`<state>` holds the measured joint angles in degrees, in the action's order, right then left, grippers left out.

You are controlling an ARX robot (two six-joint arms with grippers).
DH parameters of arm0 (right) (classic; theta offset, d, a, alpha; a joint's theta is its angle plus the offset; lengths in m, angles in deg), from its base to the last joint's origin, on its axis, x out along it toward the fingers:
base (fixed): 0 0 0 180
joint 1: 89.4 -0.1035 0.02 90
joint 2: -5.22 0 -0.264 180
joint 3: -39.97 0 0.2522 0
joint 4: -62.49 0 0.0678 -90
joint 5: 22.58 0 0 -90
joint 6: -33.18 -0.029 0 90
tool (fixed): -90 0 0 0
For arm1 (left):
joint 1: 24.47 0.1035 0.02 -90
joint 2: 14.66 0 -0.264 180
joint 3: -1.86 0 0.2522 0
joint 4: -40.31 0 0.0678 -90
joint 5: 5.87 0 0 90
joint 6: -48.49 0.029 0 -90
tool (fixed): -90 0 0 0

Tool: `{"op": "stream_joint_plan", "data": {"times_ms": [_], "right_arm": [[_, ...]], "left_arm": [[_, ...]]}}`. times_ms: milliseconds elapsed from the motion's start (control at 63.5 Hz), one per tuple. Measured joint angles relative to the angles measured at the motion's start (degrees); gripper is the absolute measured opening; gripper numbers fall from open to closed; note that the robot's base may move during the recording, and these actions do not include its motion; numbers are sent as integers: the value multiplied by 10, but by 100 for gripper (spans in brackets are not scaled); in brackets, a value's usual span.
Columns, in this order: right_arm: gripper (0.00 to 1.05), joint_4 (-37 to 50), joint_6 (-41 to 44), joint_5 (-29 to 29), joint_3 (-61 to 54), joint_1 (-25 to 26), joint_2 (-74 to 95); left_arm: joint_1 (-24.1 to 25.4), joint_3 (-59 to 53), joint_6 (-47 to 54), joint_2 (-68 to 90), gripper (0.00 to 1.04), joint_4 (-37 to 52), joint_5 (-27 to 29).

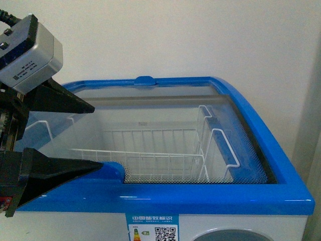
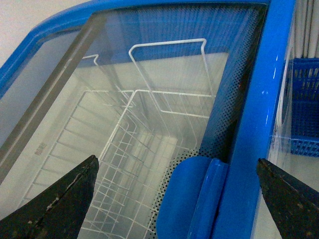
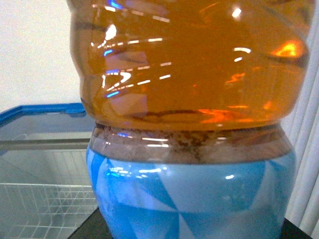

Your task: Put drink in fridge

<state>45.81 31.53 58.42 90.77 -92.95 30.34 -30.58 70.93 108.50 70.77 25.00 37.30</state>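
Left jaws wide apart and holding nothing. Their black fingers (image 1: 60, 100) reach over the front left corner of the fridge (image 1: 281, 186), and the blue lid handle (image 2: 192, 199) lies between them, close to the lower fingertip. Right jaws, outside the front view, are clamped on the drink (image 3: 189, 74). It is a clear bottle of amber liquid with a blue patterned label (image 3: 189, 199), held outside the fridge, whose blue rim shows behind it. White wire baskets (image 1: 160, 145) show through the glass lid (image 1: 235, 145). A printed sticker (image 1: 153, 228) sits on the white front.
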Motion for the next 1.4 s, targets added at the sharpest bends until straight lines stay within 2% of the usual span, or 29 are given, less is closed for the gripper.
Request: {"op": "stream_joint_plan", "data": {"times_ms": [630, 850, 1401], "right_arm": [[37, 0, 0, 0, 0, 0, 0], [37, 0, 0, 0, 0, 0, 0], [37, 0, 0, 0, 0, 0, 0]], "left_arm": [[-3, 8, 21, 54, 97, -2, 20], [-3, 55, 20, 86, 97, 8, 26], [-7, 152, 22, 146, 97, -31, 31]]}}
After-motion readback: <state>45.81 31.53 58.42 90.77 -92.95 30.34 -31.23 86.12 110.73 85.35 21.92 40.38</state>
